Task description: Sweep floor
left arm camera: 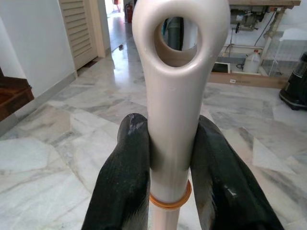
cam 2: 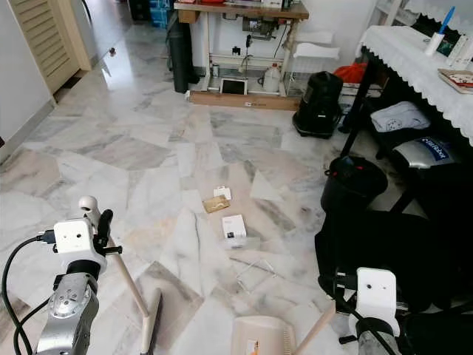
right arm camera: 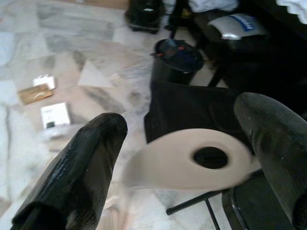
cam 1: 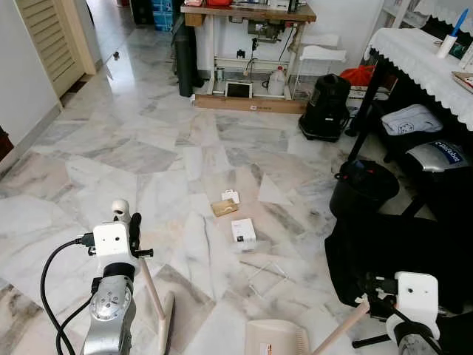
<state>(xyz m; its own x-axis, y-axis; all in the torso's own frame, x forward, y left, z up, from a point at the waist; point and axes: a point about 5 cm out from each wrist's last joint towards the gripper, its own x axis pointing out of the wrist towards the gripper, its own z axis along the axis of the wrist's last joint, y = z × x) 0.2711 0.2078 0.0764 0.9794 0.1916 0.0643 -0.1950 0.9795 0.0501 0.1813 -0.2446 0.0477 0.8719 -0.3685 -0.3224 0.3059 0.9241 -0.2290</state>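
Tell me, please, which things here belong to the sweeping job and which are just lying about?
For the job: cream broom handle in the left gripper; beige plastic dustpan, its handle by the right gripper; small white box, tan packet.

Lying about: black round bin, black vacuum cleaner, white jug.

Home: marble floor point(cam 1: 133, 148), sewing table point(cam 1: 247, 15), lace tablecloth point(cam 1: 421, 55).
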